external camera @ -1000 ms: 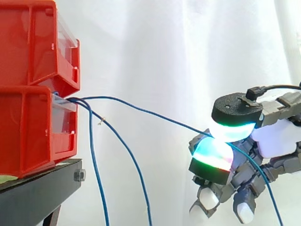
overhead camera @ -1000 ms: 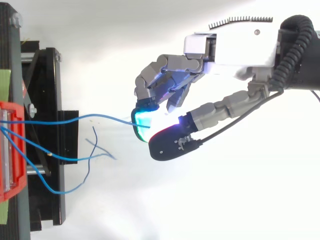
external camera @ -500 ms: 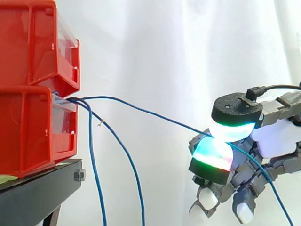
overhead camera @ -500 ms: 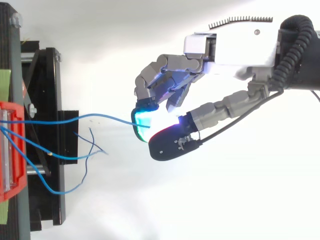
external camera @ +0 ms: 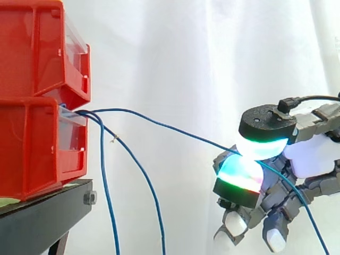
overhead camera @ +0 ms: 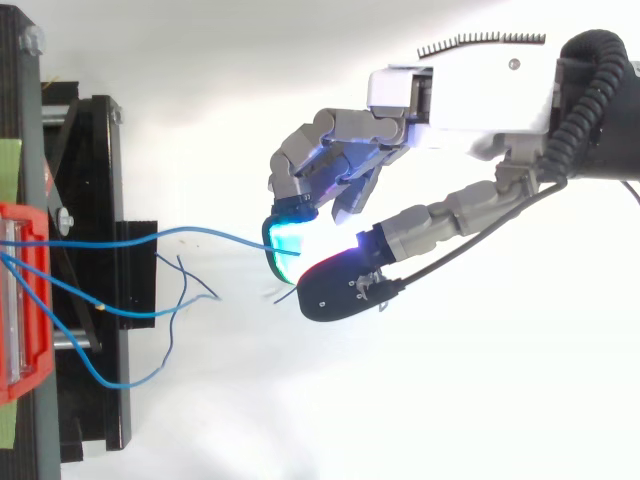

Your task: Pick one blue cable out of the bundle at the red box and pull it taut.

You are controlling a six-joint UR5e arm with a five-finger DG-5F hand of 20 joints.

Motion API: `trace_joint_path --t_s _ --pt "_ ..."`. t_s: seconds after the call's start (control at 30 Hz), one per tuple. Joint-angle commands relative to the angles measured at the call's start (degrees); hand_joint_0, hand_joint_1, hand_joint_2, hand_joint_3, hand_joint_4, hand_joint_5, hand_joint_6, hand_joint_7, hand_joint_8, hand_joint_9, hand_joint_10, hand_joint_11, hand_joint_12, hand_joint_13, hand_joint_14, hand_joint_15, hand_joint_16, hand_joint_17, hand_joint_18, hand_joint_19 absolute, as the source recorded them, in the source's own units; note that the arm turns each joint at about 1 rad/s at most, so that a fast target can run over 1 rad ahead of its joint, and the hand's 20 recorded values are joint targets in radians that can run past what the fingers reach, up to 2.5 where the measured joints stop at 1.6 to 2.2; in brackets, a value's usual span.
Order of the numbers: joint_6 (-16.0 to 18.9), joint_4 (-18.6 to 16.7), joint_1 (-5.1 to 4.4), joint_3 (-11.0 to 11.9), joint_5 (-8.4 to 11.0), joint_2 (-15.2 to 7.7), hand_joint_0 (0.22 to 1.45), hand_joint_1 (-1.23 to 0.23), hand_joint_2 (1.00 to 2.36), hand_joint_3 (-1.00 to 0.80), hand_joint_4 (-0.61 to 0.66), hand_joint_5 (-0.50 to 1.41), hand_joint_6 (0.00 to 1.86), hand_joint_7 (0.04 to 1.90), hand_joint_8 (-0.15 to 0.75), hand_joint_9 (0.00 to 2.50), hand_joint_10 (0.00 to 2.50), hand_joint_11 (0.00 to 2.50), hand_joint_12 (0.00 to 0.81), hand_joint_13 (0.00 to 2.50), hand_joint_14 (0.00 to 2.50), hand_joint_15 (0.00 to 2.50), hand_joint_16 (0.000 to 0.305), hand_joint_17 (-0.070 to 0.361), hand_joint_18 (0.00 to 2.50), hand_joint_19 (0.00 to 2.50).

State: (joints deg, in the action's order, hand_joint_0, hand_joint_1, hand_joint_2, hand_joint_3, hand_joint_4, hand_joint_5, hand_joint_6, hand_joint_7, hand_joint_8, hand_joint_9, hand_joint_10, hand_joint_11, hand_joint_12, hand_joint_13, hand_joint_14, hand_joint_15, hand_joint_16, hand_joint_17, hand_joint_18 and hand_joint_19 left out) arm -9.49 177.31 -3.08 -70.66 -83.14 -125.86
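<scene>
Your hand [overhead camera: 455, 100] pinches one blue cable [external camera: 175, 129] between two glowing pads [external camera: 263, 147], and that cable runs with a slight sag back to the lower red box [external camera: 32, 143]

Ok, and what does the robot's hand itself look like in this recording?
The hand has a white, boxy palm housing and grey, segmented metal fingers. Its fingertip pads are thick and rounded with black backs; they glow cyan-white, edged with green, and one also shows a red band. The smaller fingertips lower down are plain white.
</scene>
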Motion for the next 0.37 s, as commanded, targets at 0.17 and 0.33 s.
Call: trace_joint_path --t_s 0.17,0.33 --pt "0.0 -0.03 0.01 0.0 0.0 0.0 0.61 -0.87 1.02 0.05 -0.15 -0.09 0.84 1.13 0.307 0.71 0.01 0.42 0.423 0.37 0.0 0.16 0.064 0.144 0.7 0.44" --pt "0.0 0.06 0.01 0.0 0.0 0.0 0.61 -0.87 1.02 0.05 -0.15 -0.09 0.84 1.13 0.304 0.7 0.01 0.41 0.42 0.36 0.0 0.16 0.064 0.144 0.7 0.44"
